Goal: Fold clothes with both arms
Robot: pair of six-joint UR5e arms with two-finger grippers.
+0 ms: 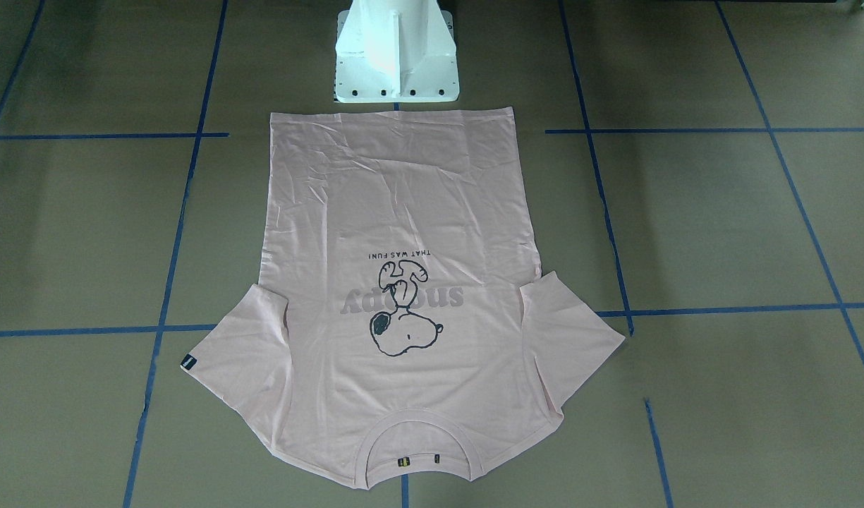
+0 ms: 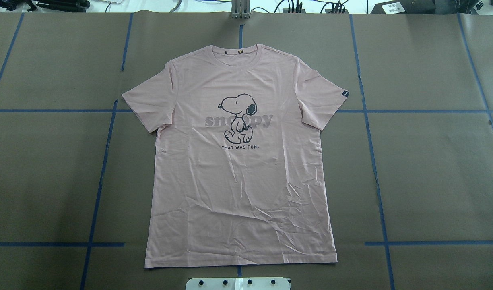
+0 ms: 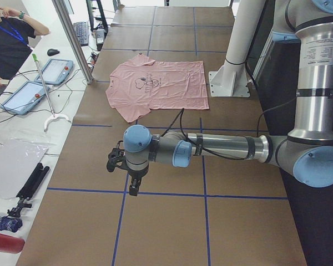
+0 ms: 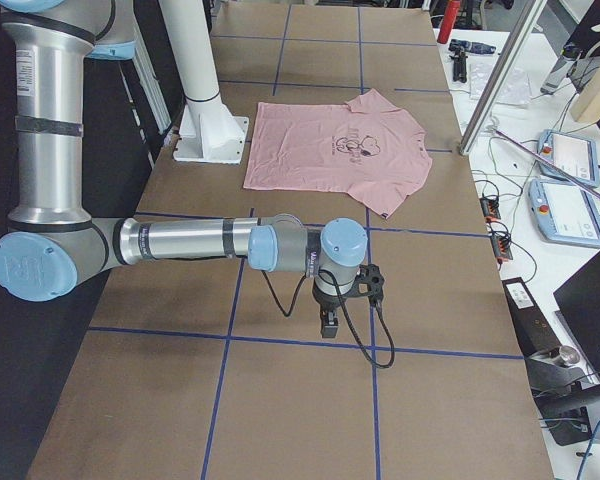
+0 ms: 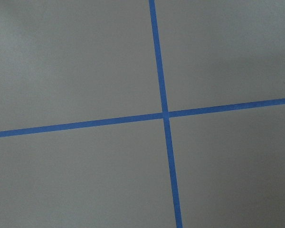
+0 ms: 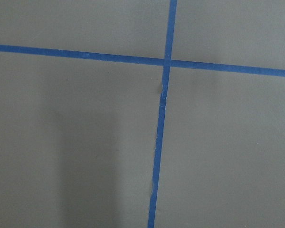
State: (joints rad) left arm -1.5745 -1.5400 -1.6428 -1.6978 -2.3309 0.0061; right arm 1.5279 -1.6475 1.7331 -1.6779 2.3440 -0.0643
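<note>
Since seen only side-on, cannot tell how wide the left gripper point(image 3: 134, 187) stands; grips nothing, over bare table point(image 5: 61, 57). Mid-table, flat, print up: shirt point(image 2: 238, 181), wrinkled at its near end, so may bunch or lift one layer only. Right gripper point(image 4: 327, 325) wide open, likewise empty; neither shows in its wrist view.
</note>
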